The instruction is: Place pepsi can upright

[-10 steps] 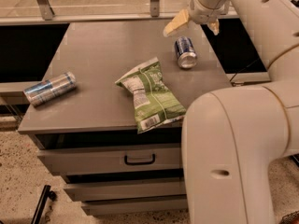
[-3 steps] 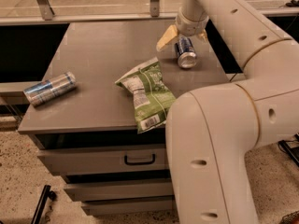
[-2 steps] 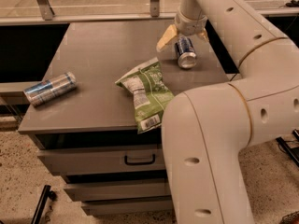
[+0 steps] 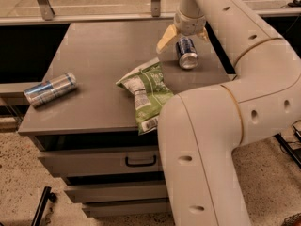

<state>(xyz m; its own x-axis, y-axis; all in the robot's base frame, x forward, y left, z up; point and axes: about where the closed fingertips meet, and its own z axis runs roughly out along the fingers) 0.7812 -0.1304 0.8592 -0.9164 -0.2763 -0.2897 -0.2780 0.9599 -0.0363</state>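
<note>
The pepsi can (image 4: 187,52) is dark blue and lies on its side at the back right of the grey table (image 4: 94,46), its silver top facing the front. My gripper (image 4: 183,42) is right over the can's far end. It is open, with one cream finger (image 4: 164,38) to the left of the can and the other to its right. The can rests on the table and is not lifted.
A green chip bag (image 4: 146,93) lies just front-left of the can. A slim silver and light-blue can (image 4: 51,89) lies on its side at the table's left edge. Drawers (image 4: 94,161) are below. My arm's bulky links (image 4: 202,149) cover the front right.
Since the oldest frame the gripper has come down and left from above the table's back edge onto the can's far end. Over the last second it has barely moved. The can has not moved.
</note>
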